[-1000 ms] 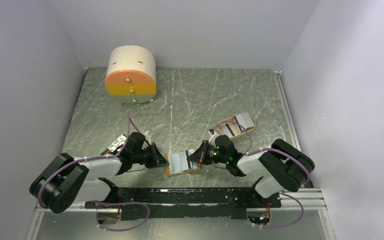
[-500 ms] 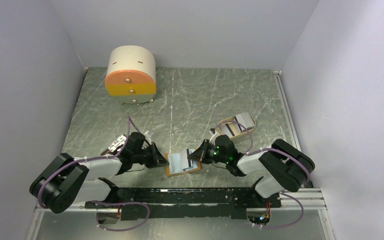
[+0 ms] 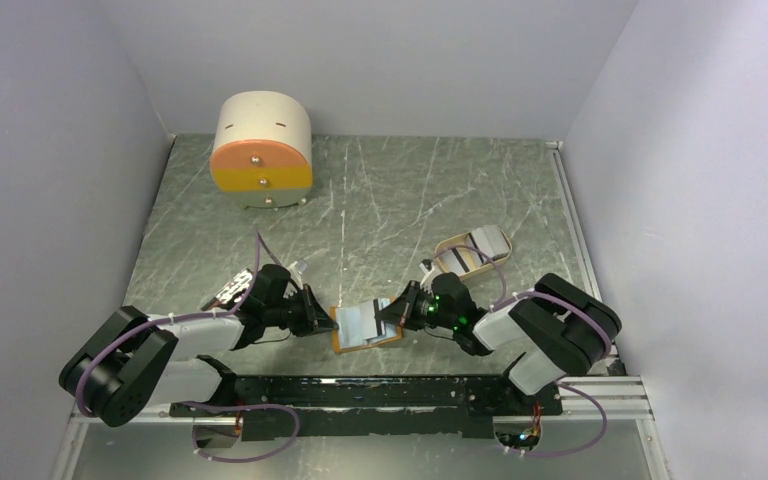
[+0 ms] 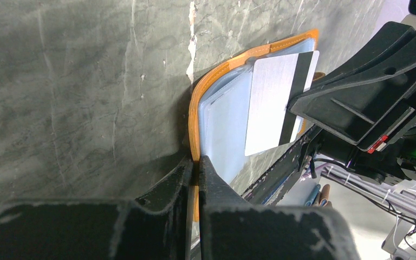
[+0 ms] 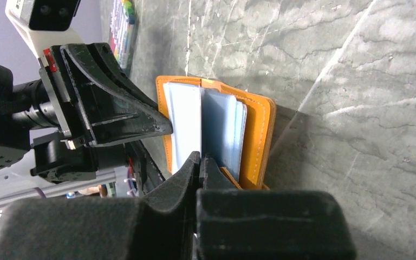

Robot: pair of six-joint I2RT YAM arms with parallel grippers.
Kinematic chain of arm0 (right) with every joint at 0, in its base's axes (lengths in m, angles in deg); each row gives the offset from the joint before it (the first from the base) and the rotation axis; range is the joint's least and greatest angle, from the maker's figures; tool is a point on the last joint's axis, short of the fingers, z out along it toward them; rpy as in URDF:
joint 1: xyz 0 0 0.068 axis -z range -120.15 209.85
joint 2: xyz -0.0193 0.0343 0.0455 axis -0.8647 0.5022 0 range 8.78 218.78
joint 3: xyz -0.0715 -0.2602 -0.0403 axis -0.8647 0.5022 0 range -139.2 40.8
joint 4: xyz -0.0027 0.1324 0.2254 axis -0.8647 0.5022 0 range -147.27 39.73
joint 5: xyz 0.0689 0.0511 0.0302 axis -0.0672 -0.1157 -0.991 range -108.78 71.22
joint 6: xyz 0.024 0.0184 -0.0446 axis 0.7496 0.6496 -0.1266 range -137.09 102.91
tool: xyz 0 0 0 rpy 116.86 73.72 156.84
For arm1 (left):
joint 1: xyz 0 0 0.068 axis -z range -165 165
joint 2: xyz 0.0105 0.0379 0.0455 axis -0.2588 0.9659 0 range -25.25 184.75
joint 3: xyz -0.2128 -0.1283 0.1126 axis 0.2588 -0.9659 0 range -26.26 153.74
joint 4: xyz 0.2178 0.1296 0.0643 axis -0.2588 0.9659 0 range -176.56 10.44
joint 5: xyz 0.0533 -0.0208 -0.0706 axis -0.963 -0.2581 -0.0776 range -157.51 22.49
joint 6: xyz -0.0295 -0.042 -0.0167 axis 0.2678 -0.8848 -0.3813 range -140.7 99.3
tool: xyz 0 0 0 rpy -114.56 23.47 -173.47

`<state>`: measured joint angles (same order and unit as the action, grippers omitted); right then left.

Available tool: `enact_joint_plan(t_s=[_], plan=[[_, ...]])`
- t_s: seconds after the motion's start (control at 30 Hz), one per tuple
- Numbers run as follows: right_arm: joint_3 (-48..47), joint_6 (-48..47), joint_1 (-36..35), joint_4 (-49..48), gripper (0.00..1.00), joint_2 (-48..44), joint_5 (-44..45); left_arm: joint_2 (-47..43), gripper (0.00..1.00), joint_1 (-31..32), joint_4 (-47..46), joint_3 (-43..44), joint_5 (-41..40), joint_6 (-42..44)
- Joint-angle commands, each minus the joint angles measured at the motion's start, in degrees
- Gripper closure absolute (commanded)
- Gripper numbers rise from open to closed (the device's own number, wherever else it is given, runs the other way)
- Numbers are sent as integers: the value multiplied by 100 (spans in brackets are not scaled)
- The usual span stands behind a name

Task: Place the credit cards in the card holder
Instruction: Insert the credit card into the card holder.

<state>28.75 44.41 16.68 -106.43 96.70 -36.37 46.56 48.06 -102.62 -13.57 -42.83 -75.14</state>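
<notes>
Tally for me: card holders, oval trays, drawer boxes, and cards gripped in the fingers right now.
Card holder: 1
Oval tray: 1
Drawer box: 1
Gripped credit card: 1
Total: 4

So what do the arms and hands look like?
The left arm and right arm have pale grey shells, black joints and a looping purple cable. The left hand and right hand are black, with tapered fingers and a small red mark.
</notes>
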Motion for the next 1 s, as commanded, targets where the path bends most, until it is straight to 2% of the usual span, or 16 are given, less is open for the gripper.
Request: enact_joint_plan(t_s=[0.0, 0.3, 0.57, 0.67, 0.73, 0.83, 0.97], plan=[[151, 128, 12, -439, 100, 130, -54, 6, 91, 15, -156, -30, 39, -9], [190, -65, -22, -157, 100, -102, 18, 35, 91, 22, -174, -30, 45, -12], [202, -72, -58, -320, 100, -6, -23, 30, 91, 18, -184, -39, 52, -17], [173, -61, -57, -344, 100, 20, 15, 4, 83, 21, -146, -38, 32, -18], [150, -65, -56, -339, 100, 15, 66, -22, 82, 24, -130, -47, 19, -31], [130, -83, -58, -294, 100, 13, 109, -46, 82, 24, -87, -47, 8, -23], [164, -78, -59, -287, 100, -26, 188, -66, 90, 22, -103, -89, 0, -30]])
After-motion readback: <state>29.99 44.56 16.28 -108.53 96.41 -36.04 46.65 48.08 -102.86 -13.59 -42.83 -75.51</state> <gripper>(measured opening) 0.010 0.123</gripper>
